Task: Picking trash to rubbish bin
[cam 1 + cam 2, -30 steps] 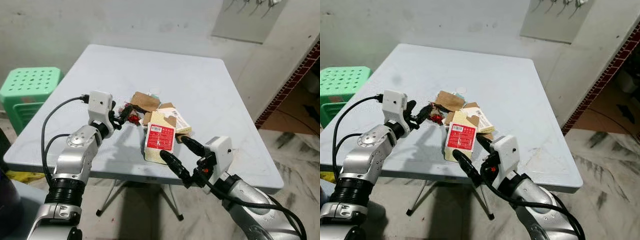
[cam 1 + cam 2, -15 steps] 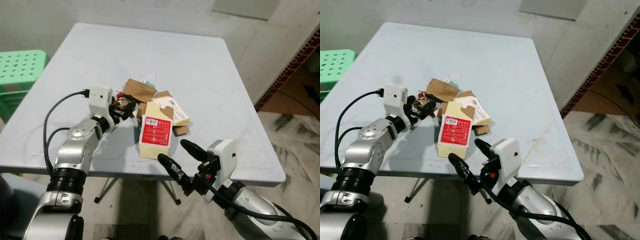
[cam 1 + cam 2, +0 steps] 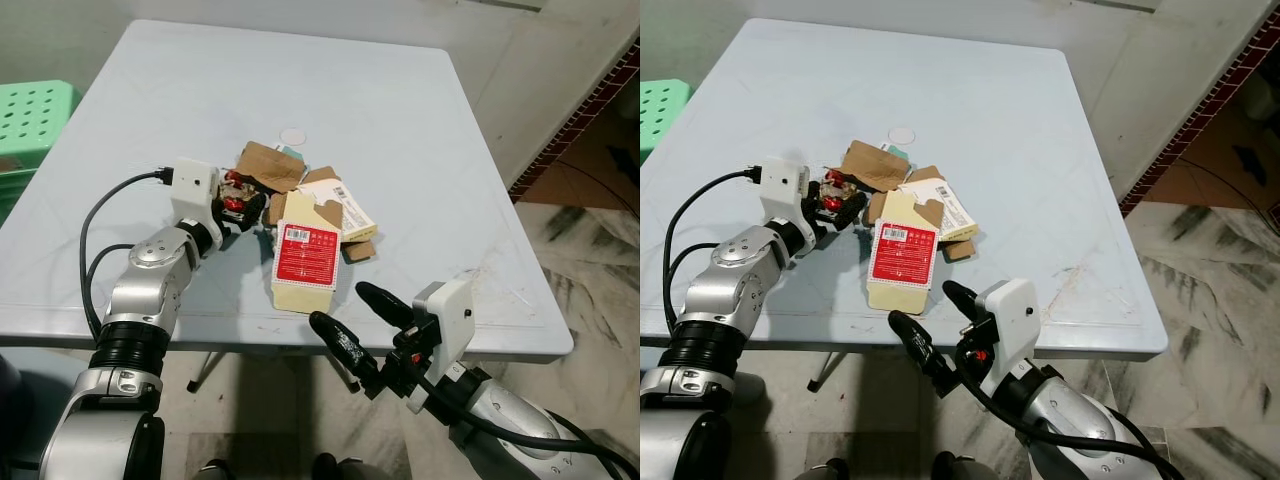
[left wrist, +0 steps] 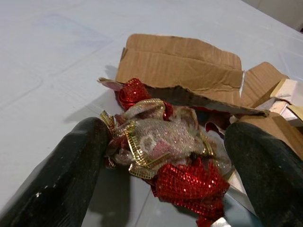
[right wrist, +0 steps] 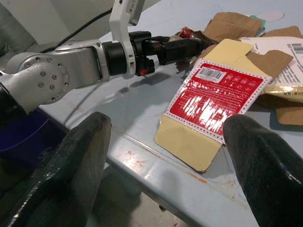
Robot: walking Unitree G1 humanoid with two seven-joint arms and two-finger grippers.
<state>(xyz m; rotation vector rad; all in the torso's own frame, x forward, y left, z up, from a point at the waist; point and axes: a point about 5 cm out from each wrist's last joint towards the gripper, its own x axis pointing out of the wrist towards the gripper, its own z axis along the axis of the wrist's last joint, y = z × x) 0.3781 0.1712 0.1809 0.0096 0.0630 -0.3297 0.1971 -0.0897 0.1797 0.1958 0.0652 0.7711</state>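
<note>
Am straddling crumpled red-and-gold glittery ribbon (image 4: 163, 156) with left claw (image 3: 243, 208), fingers spread either side, not clenched, ready to pinch. Right claw (image 3: 358, 318) hanging released off pale blue tabletop (image 3: 430, 180) edge, flattened red-and-cream carton (image 3: 305, 262) just ahead.

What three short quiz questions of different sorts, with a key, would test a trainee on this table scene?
1. True or false: the left gripper is shut empty.
2. What lies between its fingers? A) red and gold ribbon B) bottle C) spoon
3. Fill in: the right gripper is open, off the near edge of the table, in front of the red ____.

Key: 1 false; 2 A; 3 carton.
</note>
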